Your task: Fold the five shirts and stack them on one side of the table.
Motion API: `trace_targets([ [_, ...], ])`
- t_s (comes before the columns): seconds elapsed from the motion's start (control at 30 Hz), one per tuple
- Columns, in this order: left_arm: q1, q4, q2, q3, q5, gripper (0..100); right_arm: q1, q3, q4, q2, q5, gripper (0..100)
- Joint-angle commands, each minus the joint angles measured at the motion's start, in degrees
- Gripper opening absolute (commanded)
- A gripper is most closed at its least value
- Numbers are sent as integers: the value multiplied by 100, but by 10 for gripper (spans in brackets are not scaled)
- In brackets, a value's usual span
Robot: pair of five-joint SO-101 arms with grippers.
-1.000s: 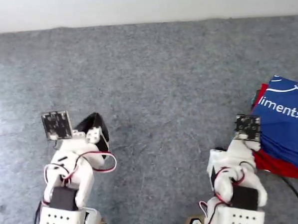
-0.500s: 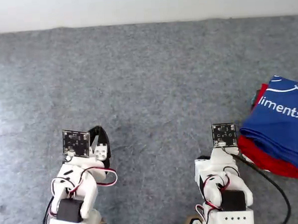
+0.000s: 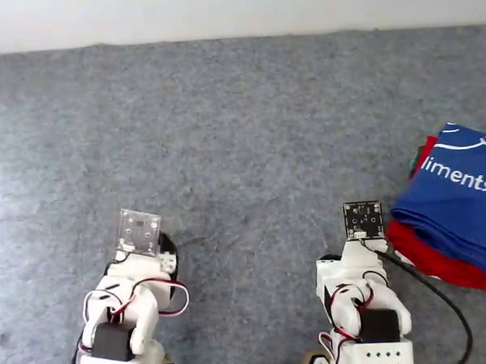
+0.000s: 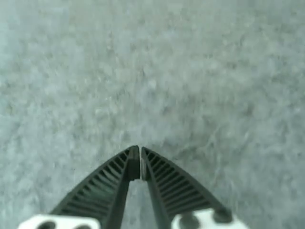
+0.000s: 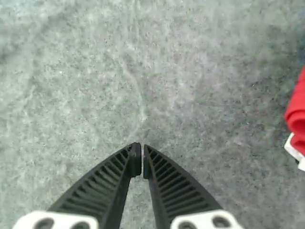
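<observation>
Where shirts [image 3: 456,229] lie stacked, blue shirt [image 3: 466,199] topmost, white lettering [image 3: 461,175]

White left arm [image 3: 128,290], right arm [image 3: 355,275] — black servos [image 3: 113,342], red-white wires [image 3: 344,299]; left end effector [image 4: 139,161], right end effector [image 5: 142,160] — black, ribbed.

grey felt-covered table [image 3: 248,125]; folded shirts stack [image 3: 460,207] at its right edge

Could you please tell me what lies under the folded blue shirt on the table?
A folded red shirt lies directly under the blue shirt, with its edge sticking out. Any further shirts beneath are mostly covered.
</observation>
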Motion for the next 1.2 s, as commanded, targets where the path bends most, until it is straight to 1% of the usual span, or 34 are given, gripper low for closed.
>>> trace_targets([
  [0.0, -26, 404, -44, -48, -26, 13, -48, 79, -57, -57, -26, 9],
  [0.2, -18, 510, -44, -48, -26, 14, -48, 79, -57, -57, -26, 9],
  [0.33, -9, 1152, -53, -48, -35, 14, -48, 79, -57, -57, -26, 9],
  [1.17, -18, 1099, -53, -48, -35, 14, -48, 79, -57, -57, -26, 9],
])
